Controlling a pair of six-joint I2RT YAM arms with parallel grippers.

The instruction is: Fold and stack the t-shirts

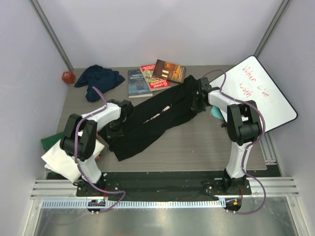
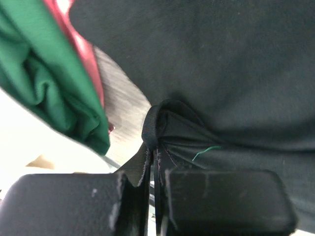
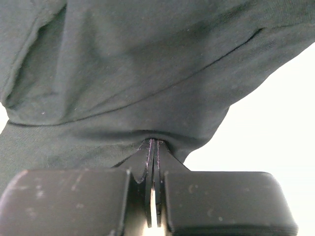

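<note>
left gripper point(image 2: 153, 164): jaws pressed together, pinching a hemmed edge of the black t-shirt point(image 1: 152, 118)
right gripper point(image 3: 154, 147): jaws tight together, cloth from the other end of the same shirt bunched at the tips
black t-shirt: strung diagonally between the two grippers, near-left to far-right across mid-table; a sliver of pale print shows along the inner fold; can't tell whether the span is lifted or resting
green t-shirt point(image 1: 49, 141): folded, left table edge, just beside the left arm
white t-shirt point(image 1: 61, 160): folded, near-left corner, touching the green one, overhanging the table edge
navy t-shirt point(image 1: 98, 78): crumpled, far-left part of the table, well apart from the black one
books point(image 1: 155, 76): three, fanned at the far edge, just beyond the black shirt
red object point(image 1: 68, 76): far-left corner, small, can't identify
teal item point(image 1: 215, 112): mostly hidden behind the right arm
whiteboard point(image 1: 261, 93): tilted at far right, red handwriting
table point(image 1: 197, 147): grey wood-grain top
rail point(image 1: 157, 189): aluminium, near edge, arm bases on a black plate
walls point(image 1: 147, 29): plain white panels on three sides
</note>
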